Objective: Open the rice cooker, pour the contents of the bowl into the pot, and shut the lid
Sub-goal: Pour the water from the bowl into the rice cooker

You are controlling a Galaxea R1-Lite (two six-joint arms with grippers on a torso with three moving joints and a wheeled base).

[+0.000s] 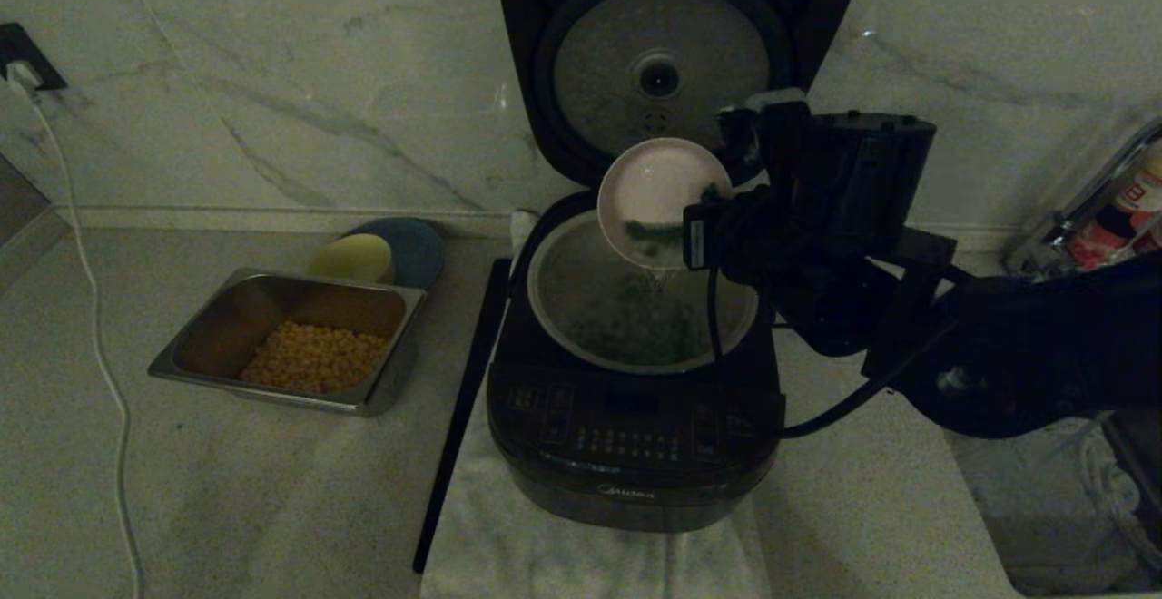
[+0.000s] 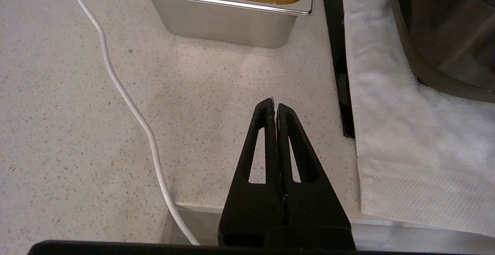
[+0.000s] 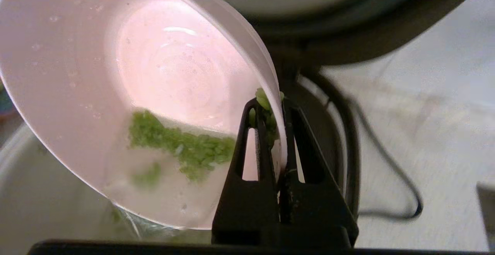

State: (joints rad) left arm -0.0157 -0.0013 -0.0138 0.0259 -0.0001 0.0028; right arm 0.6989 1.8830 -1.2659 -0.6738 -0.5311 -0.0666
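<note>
Jaws first: left gripper (image 2: pixel 275 102) has its two fingers pressed flat together with nothing between them, hanging over bare speckled countertop (image 2: pixel 77 131). Ahead of those tips sits the steel tray (image 1: pixel 281 336) with yellow corn kernels (image 1: pixel 315 356) in it, a white cable (image 2: pixel 127 104) runs off to one side of them, and the white towel (image 2: pixel 406 150) lies to the other side. A yellow-green bowl (image 1: pixel 351 257) sits on a dark blue plate (image 1: pixel 419 250) just behind the tray.

Moving over, the rice cooker (image 1: pixel 631 440) stands on that towel with its lid (image 1: pixel 676 54) swung all the way up, silver inner plate facing out. The pot (image 1: pixel 640 313) is open and already has green bits floating in it.

Right gripper (image 3: pixel 279 104) is clamped tight on the rim of the pinkish-white bowl (image 3: pixel 127 92), one finger inside the wall, one outside. Bowl is tipped steeply right above the pot, mouth turned sideways. Chopped green herbs (image 3: pixel 181 147) cling low down in the bowl just beside the inner finger, some stuck at the rim right at the fingertips, and watery stuff is running off the lowest edge into the pot.
</note>
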